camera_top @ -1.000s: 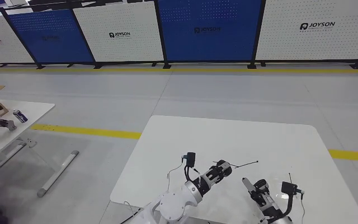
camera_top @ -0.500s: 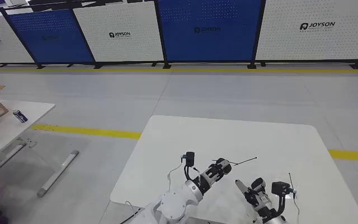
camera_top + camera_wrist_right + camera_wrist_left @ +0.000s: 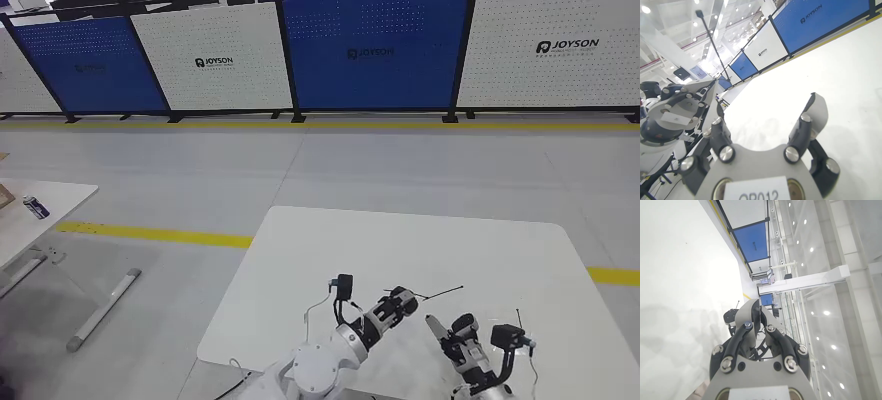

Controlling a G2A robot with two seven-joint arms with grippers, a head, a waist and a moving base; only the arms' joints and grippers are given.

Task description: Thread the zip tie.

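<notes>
The white table (image 3: pixel 400 250) has a smooth, matte top with rounded corners. Over its near part, the left gripper (image 3: pixel 759 306) is closed on the zip tie (image 3: pixel 712 43), clamping it near one end. The rest of the strap projects freely away from the gripper and rises into the air. The right gripper (image 3: pixel 768 108) sits just beside the left one, spread wide and holding nothing. Its fingers (image 3: pixel 819 109) are pale, curved shells with a dark, ridged lining on the inner faces. The step in hand appears to be taking the free end so that the strap can be bent into a loop. To do this well, close the right gripper on the strap a short way below the head (image 3: pixel 699 12), leaving the opening unobstructed. Keep the left grip firm so the strap does not rotate. Bend the strap gradually, because it is thin, black, flexible plastic and is likely to spring back or twist. Align the strap flat with the head's slot before pushing it through. The head is a small square block at the far tip of the strap.
</notes>
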